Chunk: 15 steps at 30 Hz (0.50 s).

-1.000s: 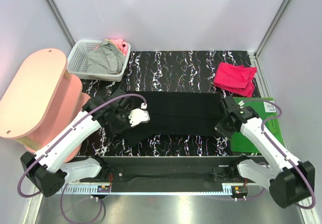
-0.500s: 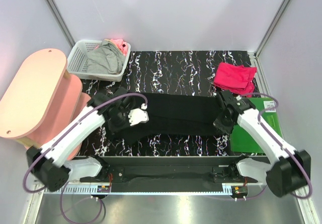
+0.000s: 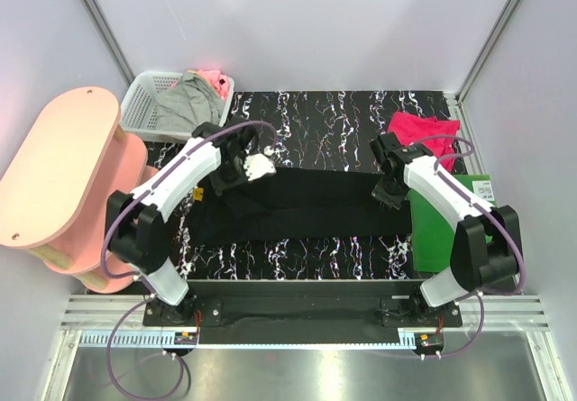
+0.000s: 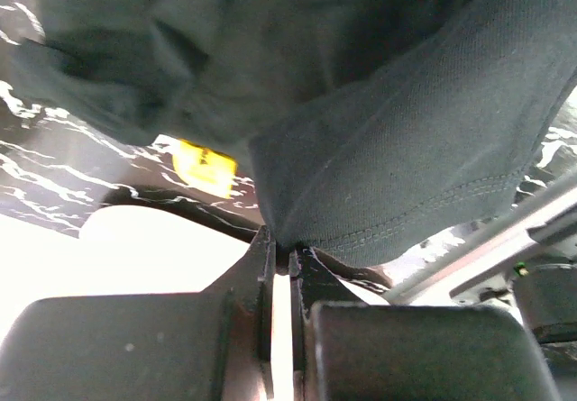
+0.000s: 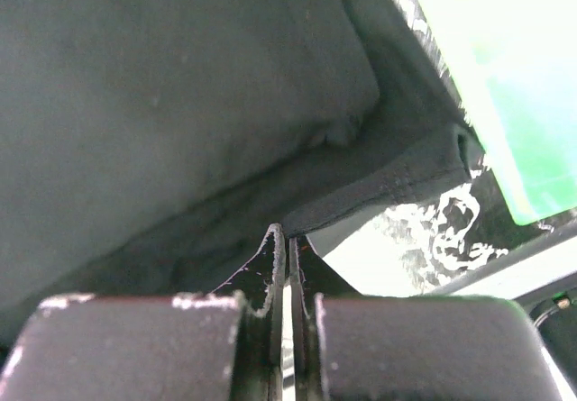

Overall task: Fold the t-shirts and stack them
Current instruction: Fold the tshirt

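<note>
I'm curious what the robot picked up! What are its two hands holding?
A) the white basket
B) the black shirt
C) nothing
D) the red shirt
B: the left gripper and the right gripper are each pinched shut on an edge of the black shirt.

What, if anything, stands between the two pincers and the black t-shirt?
Nothing visible. The left pincer and the right pincer are each shut directly on an edge of the black t-shirt, with no other object between.
</note>
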Tool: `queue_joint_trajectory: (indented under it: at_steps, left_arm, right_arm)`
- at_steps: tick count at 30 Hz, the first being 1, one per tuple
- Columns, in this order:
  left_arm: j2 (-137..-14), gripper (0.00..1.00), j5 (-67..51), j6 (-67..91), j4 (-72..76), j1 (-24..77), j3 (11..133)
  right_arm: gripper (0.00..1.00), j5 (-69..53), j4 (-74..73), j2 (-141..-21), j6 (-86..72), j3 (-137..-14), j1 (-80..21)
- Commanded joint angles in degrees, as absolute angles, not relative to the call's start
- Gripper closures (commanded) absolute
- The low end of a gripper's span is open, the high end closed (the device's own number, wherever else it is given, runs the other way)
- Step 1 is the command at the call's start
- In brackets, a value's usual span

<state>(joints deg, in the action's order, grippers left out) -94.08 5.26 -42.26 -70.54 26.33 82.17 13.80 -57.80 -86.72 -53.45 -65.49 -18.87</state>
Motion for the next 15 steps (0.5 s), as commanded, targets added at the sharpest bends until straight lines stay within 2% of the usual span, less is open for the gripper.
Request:
queue_joint_trajectory:
  at_steps: [1, 6, 8, 9, 10, 12, 13, 15]
  left_arm:
    - [-98.43, 1.0, 9.31, -43.68, -68.56, 25.14, 88.06]
    - [-105.72, 1.0, 11.69, -42.55, -66.1, 24.0, 93.24]
    - [-108.96, 1.0, 12.21, -41.75, -65.48, 23.38, 96.32]
    - [-109.94, 0.89, 12.65, -40.79, -65.22, 23.29, 97.29]
    - [-110.73, 0.74, 13.27, -40.35, -64.43, 23.2, 98.69]
    - [-112.15, 0.63, 14.76, -38.95, -64.07, 23.2, 99.66]
    - [-111.89, 0.44, 14.68, -38.5, -63.38, 23.12, 100.19]
    - [-109.96, 0.2, 14.85, -37.01, -62.84, 23.12, 100.37]
  right_arm:
    - [0.98, 18.63, -56.34, -89.64, -51.42, -68.73, -17.49]
    - [0.98, 21.09, -55.38, -93.59, -50.36, -68.91, -15.65]
    - [0.95, 21.09, -55.02, -94.91, -50.1, -68.99, -15.21]
    - [0.92, 21.18, -54.93, -96.23, -50.01, -69.34, -15.29]
    - [0.84, 21.09, -54.84, -96.85, -49.92, -69.52, -15.29]
    - [0.77, 20.66, -54.41, -98.25, -49.57, -69.61, -15.29]
    - [0.76, 20.65, -54.4, -98.52, -49.4, -69.7, -15.21]
    - [0.71, 21.18, -54.32, -99.05, -48.87, -70.31, -15.29]
